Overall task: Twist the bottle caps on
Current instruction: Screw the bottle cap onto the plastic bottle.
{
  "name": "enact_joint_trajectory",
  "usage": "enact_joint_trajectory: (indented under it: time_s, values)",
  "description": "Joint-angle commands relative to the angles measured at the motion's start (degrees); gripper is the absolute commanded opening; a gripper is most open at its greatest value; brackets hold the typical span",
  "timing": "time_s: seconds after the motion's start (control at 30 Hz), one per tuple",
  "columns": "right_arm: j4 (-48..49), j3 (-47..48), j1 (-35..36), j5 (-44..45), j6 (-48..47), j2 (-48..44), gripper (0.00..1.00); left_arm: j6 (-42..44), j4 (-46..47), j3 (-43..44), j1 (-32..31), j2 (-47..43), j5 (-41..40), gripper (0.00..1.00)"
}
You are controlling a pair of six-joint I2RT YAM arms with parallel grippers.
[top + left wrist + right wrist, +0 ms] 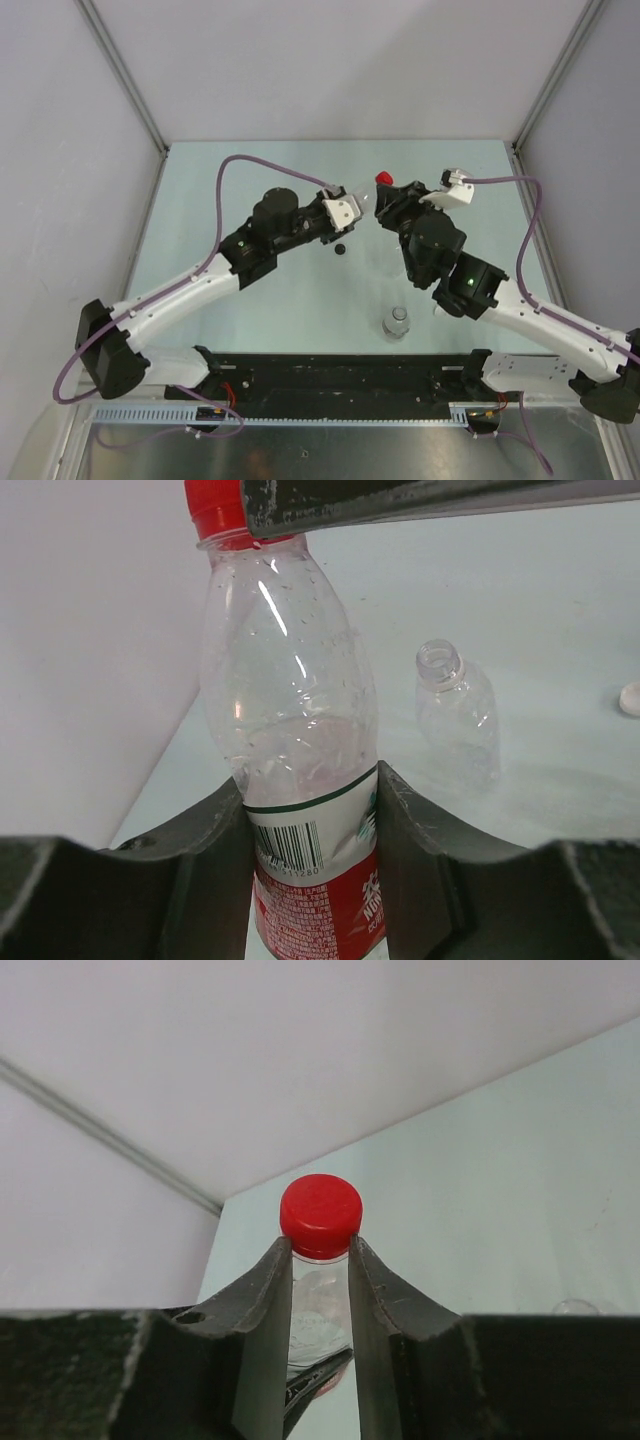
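— Red, smooth plastic: the red cap (320,1215) is seated on the clear labelled bottle (290,690), at the far middle of the counter (540,600).
— The body is clamped by the left tool (310,783); the cap is pinched by the right tool (321,1245).
— The bottle's base is cut off; a whitish cap (631,698) is cropped at the edge.

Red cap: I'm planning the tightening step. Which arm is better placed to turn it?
Right. The right gripper is pinched at the red cap, while the left gripper clamps the labelled bottle around its body, steadying it. The left would likely have to let go to reach the cap.
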Motion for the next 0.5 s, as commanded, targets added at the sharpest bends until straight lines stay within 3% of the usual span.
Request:
enact_joint_trajectory:
  time_s: [0.0, 0.17, 0.23, 0.3, 0.47]
  values:
    - [4.54, 0.14, -3.60, -8.25, -7.59, -3.09, 0.04, -7.00, 5.95, -6.39, -1.80, -5.67, -2.08, 0.43]
    - [1.24, 0.16, -4.12, -17.43, -8.67, -5.85, 0.68, -13.06, 9.03, -11.85, -1.82, -7.43, -5.33, 0.41]
    - [-0.51, 0.18, -4.22, -19.01, -8.14, -6.56, 0.86, -14.90, 10.83, -13.94, -1.82, -8.33, -4.59, 0.41]
    - [-1.47, 0.14, -4.42, -20.35, -8.23, -6.72, 0.96, -16.14, 12.27, -15.84, -1.87, -9.46, -3.53, 0.41]
    - [-1.94, 0.20, -4.75, -26.44, -9.16, -6.23, 0.98, -18.25, 15.23, -19.07, -1.85, -11.96, -3.75, 0.41]
